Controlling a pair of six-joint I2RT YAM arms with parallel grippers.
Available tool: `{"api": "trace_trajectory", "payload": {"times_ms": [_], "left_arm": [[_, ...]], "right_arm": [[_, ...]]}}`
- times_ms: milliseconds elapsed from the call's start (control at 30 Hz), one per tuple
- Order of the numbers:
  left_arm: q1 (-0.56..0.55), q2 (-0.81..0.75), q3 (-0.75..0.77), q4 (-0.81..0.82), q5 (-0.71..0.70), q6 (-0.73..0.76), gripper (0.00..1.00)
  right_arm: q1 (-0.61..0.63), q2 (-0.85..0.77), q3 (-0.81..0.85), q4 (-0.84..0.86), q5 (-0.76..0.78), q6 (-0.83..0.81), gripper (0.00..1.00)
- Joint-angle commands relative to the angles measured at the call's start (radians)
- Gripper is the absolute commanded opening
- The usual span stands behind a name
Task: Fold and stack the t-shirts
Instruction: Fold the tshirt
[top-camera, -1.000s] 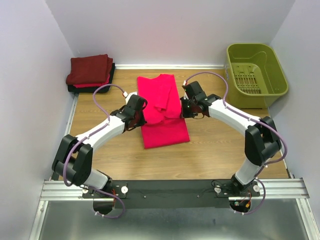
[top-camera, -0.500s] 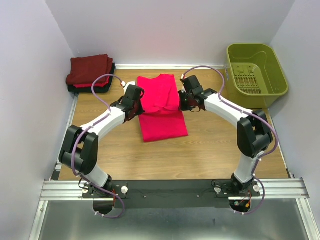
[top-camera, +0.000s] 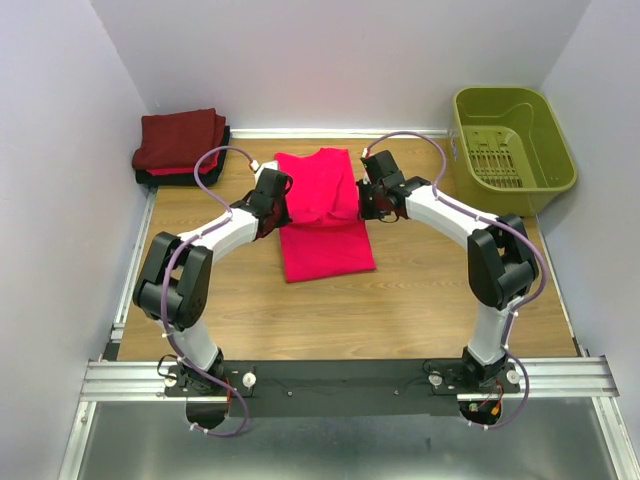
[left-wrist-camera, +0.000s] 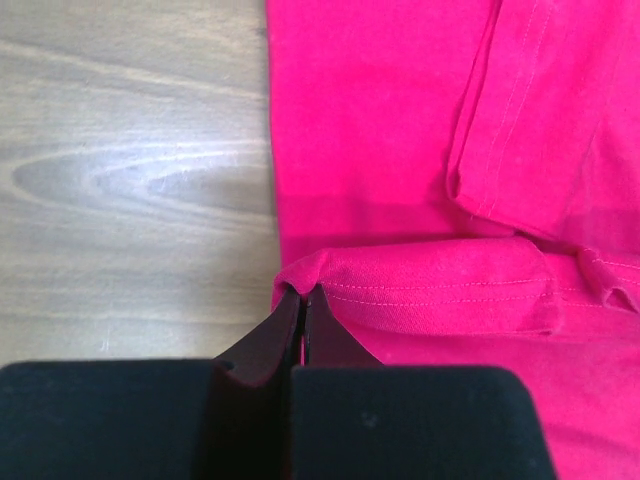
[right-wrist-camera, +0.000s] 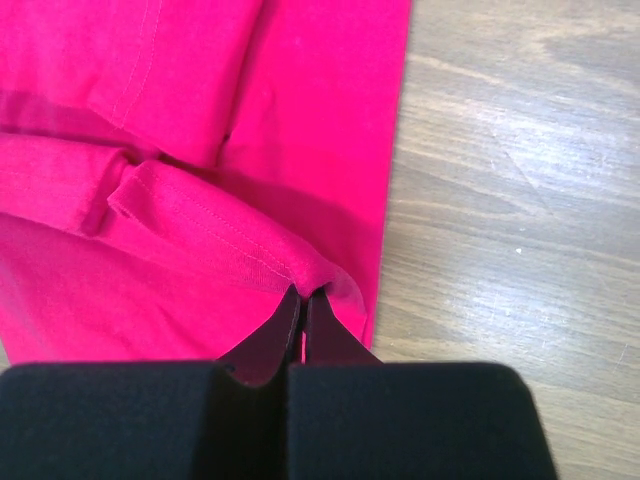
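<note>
A bright pink-red t-shirt lies on the wooden table, its near hem lifted and carried over the rest toward the far end. My left gripper is shut on the hem's left corner. At the hem's right corner my right gripper is shut too. In both wrist views the dark jaws pinch a fold of pink cloth. A stack of folded t-shirts, dark maroon over red and black, sits at the far left corner.
An olive-green plastic basket stands at the far right against the wall. White walls close in the table on three sides. Bare wood lies between the shirt and the arm bases.
Both grippers have carried the shirt's near hem away from the bases toward the collar, so the shirt now looks shorter. The arms have stretched farther out.
</note>
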Motion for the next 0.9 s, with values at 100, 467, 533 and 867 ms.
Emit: {"api": "trace_trajectory", "payload": {"times_ms": [100, 467, 533, 867], "left_arm": [[0.015, 0.045, 0.033, 0.071, -0.027, 0.028, 0.0], [0.018, 0.062, 0.012, 0.129, -0.036, 0.045, 0.35], [0.018, 0.05, 0.012, 0.125, -0.042, 0.052, 0.54], [-0.032, -0.214, -0.056, 0.049, -0.021, 0.005, 0.76]], "right_arm": [[-0.009, 0.042, 0.012, 0.048, 0.068, 0.007, 0.01], [-0.013, 0.088, -0.006, 0.099, 0.121, 0.012, 0.1], [-0.013, 0.079, -0.006, 0.097, 0.123, 0.009, 0.28], [0.03, -0.034, -0.008, 0.099, -0.004, -0.044, 0.44]]}}
